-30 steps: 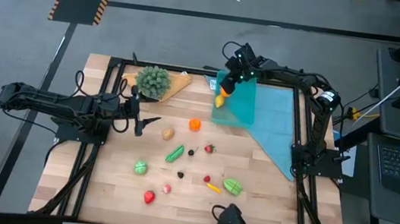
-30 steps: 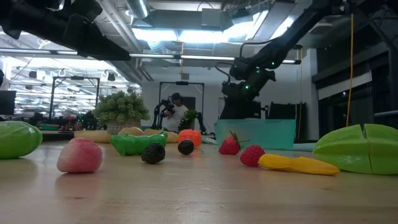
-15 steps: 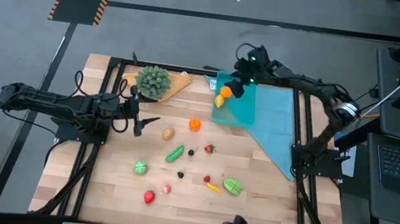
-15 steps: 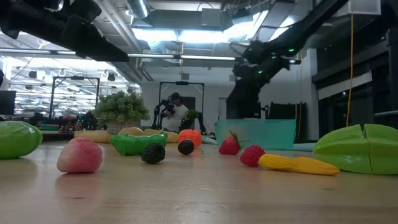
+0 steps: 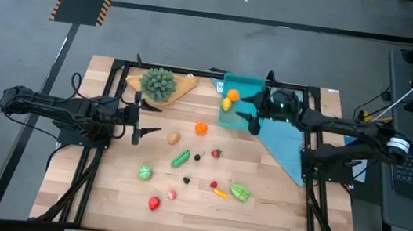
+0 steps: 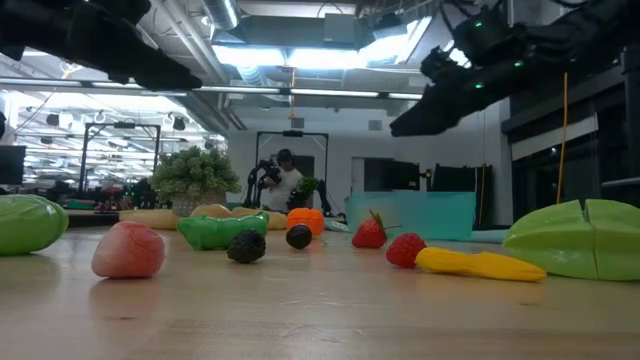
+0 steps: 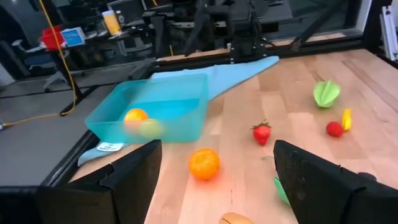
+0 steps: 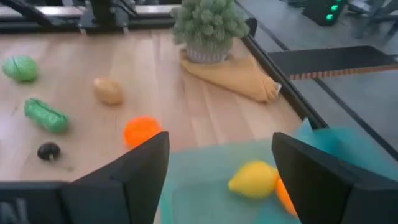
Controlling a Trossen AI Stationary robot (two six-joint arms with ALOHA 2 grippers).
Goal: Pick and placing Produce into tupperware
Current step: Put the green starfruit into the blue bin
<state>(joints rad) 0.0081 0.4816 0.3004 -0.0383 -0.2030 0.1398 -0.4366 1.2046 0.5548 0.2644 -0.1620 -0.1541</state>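
The teal tupperware (image 5: pixel 241 102) stands at the far middle of the table, partly on a light-blue cloth, with an orange piece (image 5: pixel 233 95) and a yellow piece (image 5: pixel 226 104) inside; they also show in the right wrist view (image 8: pixel 254 179). My right gripper (image 5: pixel 245 111) hovers open over the box's near right part. Loose produce lies on the wood: an orange (image 5: pixel 201 128), a tan piece (image 5: pixel 174 137), a green pod (image 5: pixel 180 158), a strawberry (image 5: pixel 216 153) and several more nearer the front. My left gripper (image 5: pixel 141 130) waits open, left of the tan piece.
A bushy plant on a tan board (image 5: pixel 159 84) sits at the far left corner. The light-blue cloth (image 5: pixel 287 133) runs toward the right edge. Black frame rails (image 5: pixel 99 150) border the table. A person (image 6: pixel 283 180) stands far back in the room.
My right gripper has drawn back from the tupperware's far left corner toward the table's right and near side, turning level. The orange and yellow pieces stay in the box.
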